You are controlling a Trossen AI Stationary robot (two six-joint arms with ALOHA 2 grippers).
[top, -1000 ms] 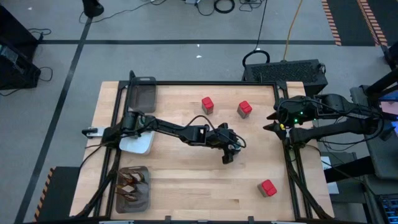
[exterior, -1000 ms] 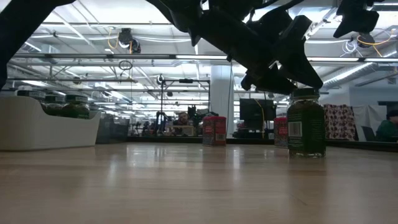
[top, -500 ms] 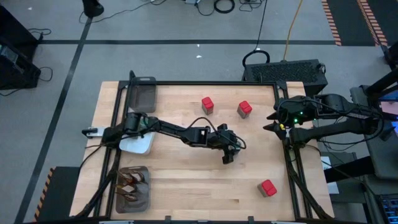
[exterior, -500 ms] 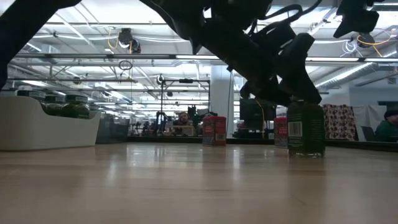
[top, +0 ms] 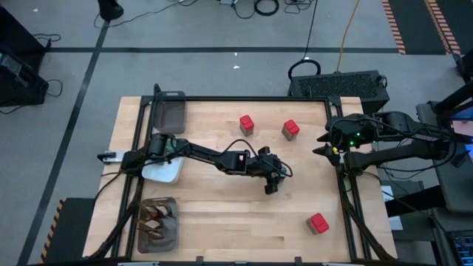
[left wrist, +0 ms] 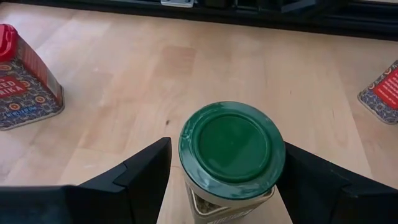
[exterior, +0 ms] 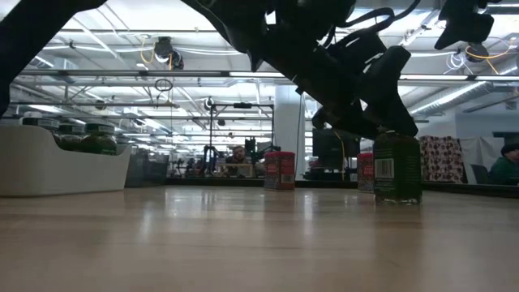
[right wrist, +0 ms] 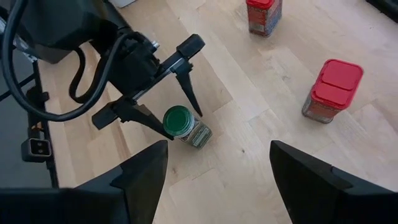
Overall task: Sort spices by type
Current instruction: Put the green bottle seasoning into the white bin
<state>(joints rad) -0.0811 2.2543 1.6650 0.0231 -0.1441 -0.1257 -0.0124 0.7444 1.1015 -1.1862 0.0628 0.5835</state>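
red box (left wrist: 25, 78) – patterned label, lettering unreadable

The worktop (left wrist: 112, 93) is pale, smooth wood with a slight sheen. The jar (left wrist: 231, 163) at lower centre has a glossy green plastic lid; the hand's fingers (left wrist: 134, 174) look matt black.

Grey floor (top: 222, 29) around the wooden table (top: 222, 222), with a dark line and loose cables (top: 266, 7) on it. Black-orange striped tape (top: 395, 26) ran at far right. Beyond the table, a big hall with ceiling strip lights (exterior: 122, 75) and a white column (exterior: 285, 122).
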